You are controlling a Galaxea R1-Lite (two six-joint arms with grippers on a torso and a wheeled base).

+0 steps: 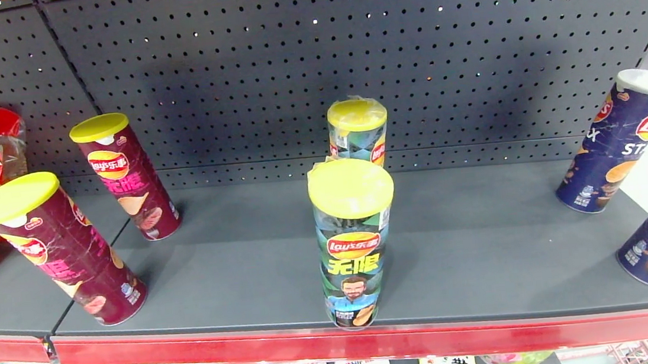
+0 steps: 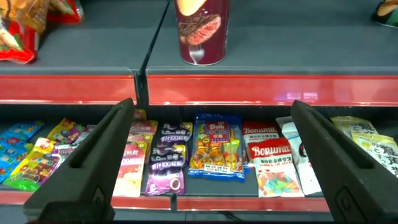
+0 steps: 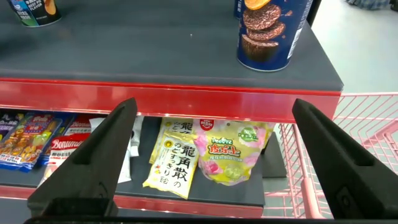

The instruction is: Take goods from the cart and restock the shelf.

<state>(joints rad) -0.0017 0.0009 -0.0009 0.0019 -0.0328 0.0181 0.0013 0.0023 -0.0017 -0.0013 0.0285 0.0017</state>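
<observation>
Both claws were spread wide and empty, the left gripper (image 2: 212, 104) and right gripper (image 3: 214, 102) facing the red front lip of the grey shelf (image 1: 472, 239). On that shelf a green chip can (image 1: 354, 244) stood upright at the front middle with a second green can (image 1: 358, 131) behind it, maroon cans (image 1: 69, 248) toward the left end and navy cans (image 1: 614, 142) toward the right. A corner of the pink wire cart (image 3: 298, 162) showed below the shelf's right end, its contents hidden.

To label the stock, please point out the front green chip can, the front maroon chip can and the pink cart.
front green chip can (image 1: 354, 256), head view, middle of its label.
front maroon chip can (image 1: 67, 260), head view, its side wall.
pink cart (image 3: 370, 95), right wrist view, its top rail.
</observation>
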